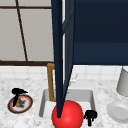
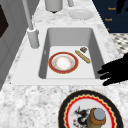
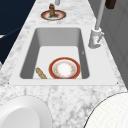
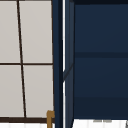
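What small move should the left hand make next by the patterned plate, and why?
Probably ease the left hand down onto the small brown grey-lidded jar: in the front view the hand hangs just above the jar, which stands upright on the red-rimmed patterned plate, left of the sink.

Speckled marble-look counter (image 3: 75, 97), smooth matt white sink (image 3: 100, 72), glossy red-rimmed plate (image 3: 64, 68), matt black hand (image 2: 113, 72).

Plates: three, namely one red-rimmed plate (image 2: 63, 62) in the sink, one patterned plate (image 2: 91, 110) and one white plate (image 1: 118, 111) on the counter. Hands: two, left hand (image 1: 18, 91) and right hand (image 1: 90, 115). Red ball (image 1: 67, 115): one.
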Controlling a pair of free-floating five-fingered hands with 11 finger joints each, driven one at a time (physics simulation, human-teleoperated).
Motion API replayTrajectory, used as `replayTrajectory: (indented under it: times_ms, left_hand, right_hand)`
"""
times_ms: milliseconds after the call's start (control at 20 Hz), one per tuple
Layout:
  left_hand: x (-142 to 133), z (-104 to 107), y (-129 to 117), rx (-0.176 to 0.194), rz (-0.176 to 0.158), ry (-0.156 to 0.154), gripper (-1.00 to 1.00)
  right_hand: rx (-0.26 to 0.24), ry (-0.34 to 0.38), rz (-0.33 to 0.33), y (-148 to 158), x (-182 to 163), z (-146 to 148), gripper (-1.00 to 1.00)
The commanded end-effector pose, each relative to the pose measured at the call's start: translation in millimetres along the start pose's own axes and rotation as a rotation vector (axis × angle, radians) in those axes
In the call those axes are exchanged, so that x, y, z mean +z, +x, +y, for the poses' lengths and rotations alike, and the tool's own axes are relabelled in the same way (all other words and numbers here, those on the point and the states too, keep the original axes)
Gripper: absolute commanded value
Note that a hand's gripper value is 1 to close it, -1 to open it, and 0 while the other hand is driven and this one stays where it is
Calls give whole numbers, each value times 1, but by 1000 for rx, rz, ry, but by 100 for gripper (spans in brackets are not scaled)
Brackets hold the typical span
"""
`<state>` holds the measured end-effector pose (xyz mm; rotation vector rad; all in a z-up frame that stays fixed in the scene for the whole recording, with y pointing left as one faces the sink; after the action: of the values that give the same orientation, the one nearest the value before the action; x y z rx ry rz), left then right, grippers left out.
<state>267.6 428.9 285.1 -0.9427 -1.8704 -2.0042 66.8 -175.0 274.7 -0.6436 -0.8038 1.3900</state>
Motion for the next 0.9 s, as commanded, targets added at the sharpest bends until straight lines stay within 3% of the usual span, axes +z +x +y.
replayTrajectory:
  times_ms: [0,250,850]
  left_hand:
    - [24,-1,-2,46,-23,42,-100]
    - [25,-3,-7,12,-1,4,-100]
    - [49,-30,-36,-6,-22,20,-100]
  right_hand:
    - [0,0,0,0,0,0,0]
    - [0,0,0,0,0,0,0]
    - [0,0,0,0,0,0,0]
